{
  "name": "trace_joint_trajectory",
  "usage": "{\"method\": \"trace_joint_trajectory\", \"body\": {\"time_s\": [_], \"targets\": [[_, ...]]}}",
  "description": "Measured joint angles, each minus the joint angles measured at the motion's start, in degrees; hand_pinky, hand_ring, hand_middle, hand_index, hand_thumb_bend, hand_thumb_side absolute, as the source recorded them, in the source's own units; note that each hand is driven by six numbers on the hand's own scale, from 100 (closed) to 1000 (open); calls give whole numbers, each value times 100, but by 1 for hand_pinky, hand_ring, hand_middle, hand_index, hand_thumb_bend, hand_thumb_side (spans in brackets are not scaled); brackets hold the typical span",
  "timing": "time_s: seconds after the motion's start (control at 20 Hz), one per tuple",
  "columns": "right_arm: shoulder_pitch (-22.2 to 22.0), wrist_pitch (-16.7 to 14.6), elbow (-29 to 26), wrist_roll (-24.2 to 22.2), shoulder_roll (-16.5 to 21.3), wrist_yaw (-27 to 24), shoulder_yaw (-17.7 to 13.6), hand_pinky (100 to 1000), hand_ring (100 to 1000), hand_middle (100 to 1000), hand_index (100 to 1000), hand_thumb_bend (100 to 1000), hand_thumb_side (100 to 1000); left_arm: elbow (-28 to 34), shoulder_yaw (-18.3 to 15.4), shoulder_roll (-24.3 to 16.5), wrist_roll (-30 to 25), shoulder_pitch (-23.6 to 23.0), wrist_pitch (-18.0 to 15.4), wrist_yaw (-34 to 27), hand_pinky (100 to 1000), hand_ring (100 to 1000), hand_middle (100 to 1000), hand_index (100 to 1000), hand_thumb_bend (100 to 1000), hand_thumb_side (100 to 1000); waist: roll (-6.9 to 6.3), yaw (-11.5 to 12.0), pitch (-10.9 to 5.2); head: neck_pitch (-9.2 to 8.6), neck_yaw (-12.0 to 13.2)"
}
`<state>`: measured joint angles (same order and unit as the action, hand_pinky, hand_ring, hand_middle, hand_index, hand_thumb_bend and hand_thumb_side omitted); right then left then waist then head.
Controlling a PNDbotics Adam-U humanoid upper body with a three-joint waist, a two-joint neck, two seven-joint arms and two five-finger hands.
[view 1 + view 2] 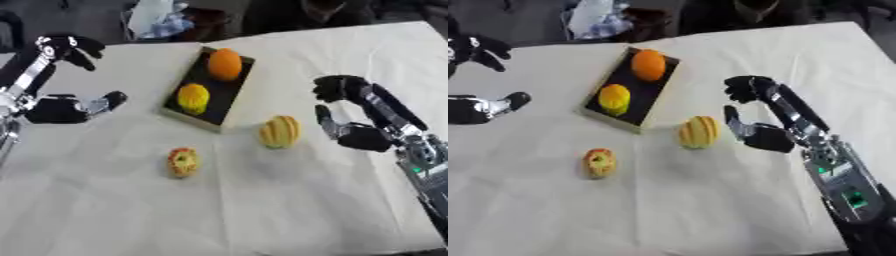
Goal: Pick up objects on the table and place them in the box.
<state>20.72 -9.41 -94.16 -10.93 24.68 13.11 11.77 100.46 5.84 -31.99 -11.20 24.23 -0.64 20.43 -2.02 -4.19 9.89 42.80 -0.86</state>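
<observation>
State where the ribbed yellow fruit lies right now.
The ribbed yellow fruit lies on the table, just off the box's near corner, left of the right hand.

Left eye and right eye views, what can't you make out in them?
- Box floor: partly covered by the orange and the yellow fruit.
- Left robot hand: cut off by the right eye view's left edge.
- Clutter beyond the table: too blurred to identify.

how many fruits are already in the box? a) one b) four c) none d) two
d: the box holds an orange fruit and a yellow fruit, while a striped yellow fruit and a red-yellow fruit lie on the table.
</observation>
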Motion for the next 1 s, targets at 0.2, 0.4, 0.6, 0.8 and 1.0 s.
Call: {"method": "trace_joint_trajectory", "body": {"time_s": [0.2,0.4,0.6,0.8,1.0], "targets": [[438,-211,332,-210,329,220,358,810,838,838,911,166,271,20,-252,239,136,-461,96,-181,706,594,629,794,561,423,110,217,11,-4,-137],[739,-574,676,-573,801,584,922,826,858,862,923,224,276,288,-394,505,225,-970,120,-305,703,592,627,794,559,424,113,210,11,-6,-221],[982,-904,1046,-957,893,973,1287,830,864,867,927,246,288,455,-440,596,249,-1064,159,-352,703,591,626,794,557,425,113,216,11,-12,-290],[1149,-1155,1402,-1372,825,1387,1345,834,867,872,931,254,280,512,-455,642,242,-1068,191,-373,702,591,626,794,557,425,113,215,11,-39,-347],[1312,-1265,1629,-1637,648,1800,1165,837,872,880,942,265,249,519,-468,648,240,-1070,195,-376,702,590,626,795,555,426,113,209,11,-58,-387]]}}
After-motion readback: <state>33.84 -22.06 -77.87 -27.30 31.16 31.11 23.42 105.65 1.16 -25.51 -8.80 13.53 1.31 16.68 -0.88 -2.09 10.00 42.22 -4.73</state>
